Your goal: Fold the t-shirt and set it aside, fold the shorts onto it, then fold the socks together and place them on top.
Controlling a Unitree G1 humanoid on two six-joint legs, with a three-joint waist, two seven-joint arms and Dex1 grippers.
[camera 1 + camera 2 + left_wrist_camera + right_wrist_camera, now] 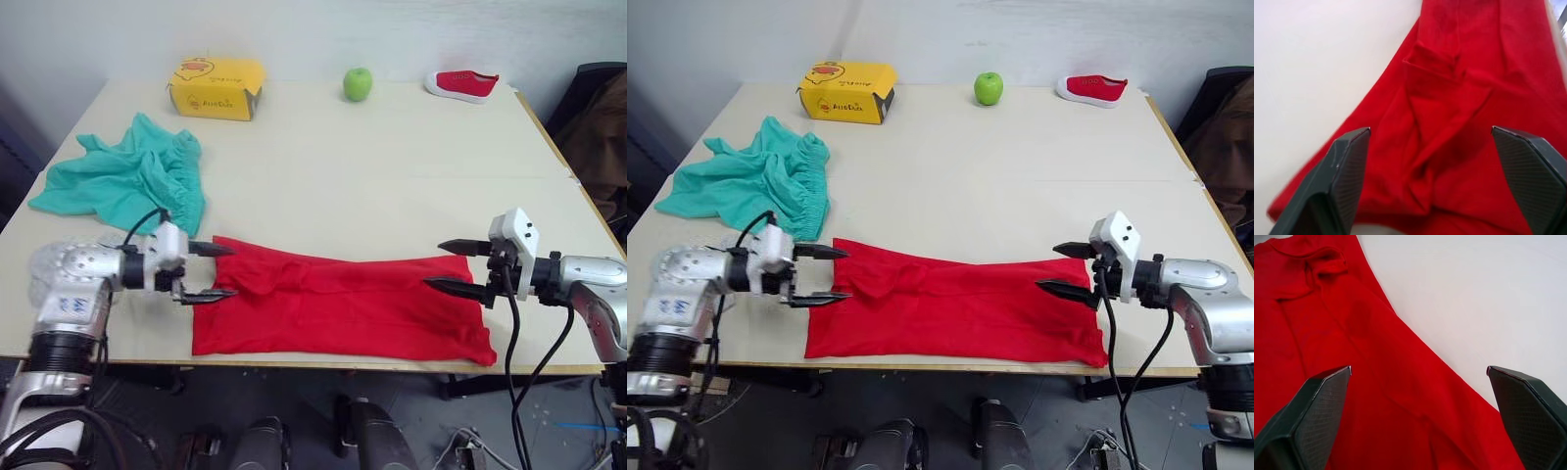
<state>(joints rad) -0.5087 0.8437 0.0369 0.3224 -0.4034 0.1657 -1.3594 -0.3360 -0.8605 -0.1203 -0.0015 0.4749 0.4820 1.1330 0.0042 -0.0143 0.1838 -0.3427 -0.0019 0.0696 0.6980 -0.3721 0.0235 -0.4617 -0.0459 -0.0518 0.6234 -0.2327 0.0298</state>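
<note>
The red t-shirt [343, 304] lies folded into a long band along the table's front edge. My left gripper [214, 271] hovers open at the band's left end, fingers spread over the cloth [1449, 147]. My right gripper [453, 266] is open at the right end, one finger over the red fabric [1352, 382], the other over bare table. The teal-green shorts [127, 176] sit crumpled at the left of the table, behind my left arm. The socks are partly hidden behind my left arm.
At the back of the table stand a yellow cardboard box [216, 88], a green apple [358, 84] and a small red shoe [462, 84]. The table's [392, 186] middle is bare. A dark chair with brown cloth [598, 127] stands beyond the right edge.
</note>
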